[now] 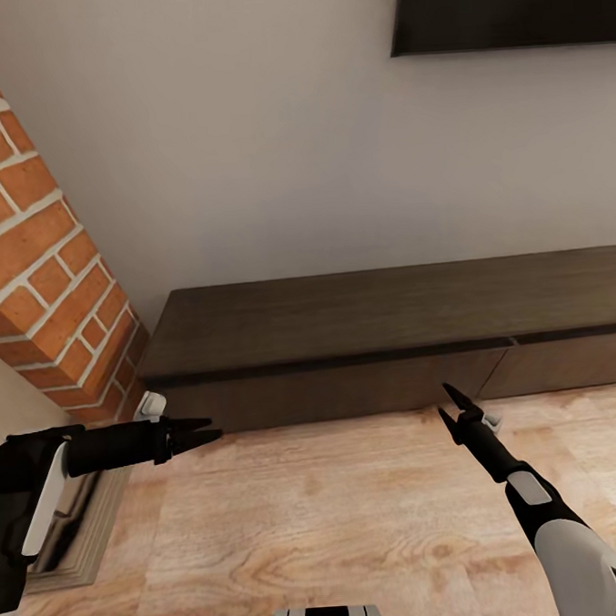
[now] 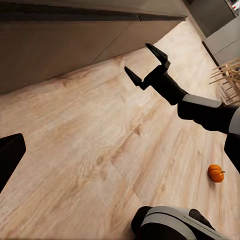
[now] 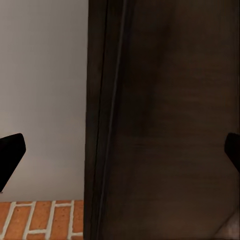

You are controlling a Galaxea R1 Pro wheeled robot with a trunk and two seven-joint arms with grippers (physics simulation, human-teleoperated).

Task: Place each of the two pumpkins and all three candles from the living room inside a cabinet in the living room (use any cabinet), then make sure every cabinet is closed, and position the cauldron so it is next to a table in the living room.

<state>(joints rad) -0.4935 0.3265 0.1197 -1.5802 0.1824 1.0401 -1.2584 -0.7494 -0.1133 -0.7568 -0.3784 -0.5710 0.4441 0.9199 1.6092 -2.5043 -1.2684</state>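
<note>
The long dark-brown cabinet (image 1: 365, 341) stands against the white wall, all its flat fronts shut. My left gripper (image 1: 213, 429) hovers open over the floor just before the cabinet's left end, holding nothing. To the right, my right gripper (image 1: 443, 400) points at the cabinet's front near the seam between two fronts, open and empty; the left wrist view shows it too (image 2: 136, 57). One orange pumpkin (image 2: 216, 173) lies on the wooden floor behind the right arm. The right wrist view looks closely at the cabinet's dark wood (image 3: 170, 120). The candles and the cauldron are out of view.
A red brick column (image 1: 41, 270) rises at the left, with a framed hearth edge (image 1: 85, 540) at its foot. A dark screen (image 1: 508, 4) hangs above the cabinet. Pale wooden floor (image 1: 338, 507) spreads before me. Wooden slats (image 2: 227, 75) and grey cupboards (image 2: 220, 35) stand farther off.
</note>
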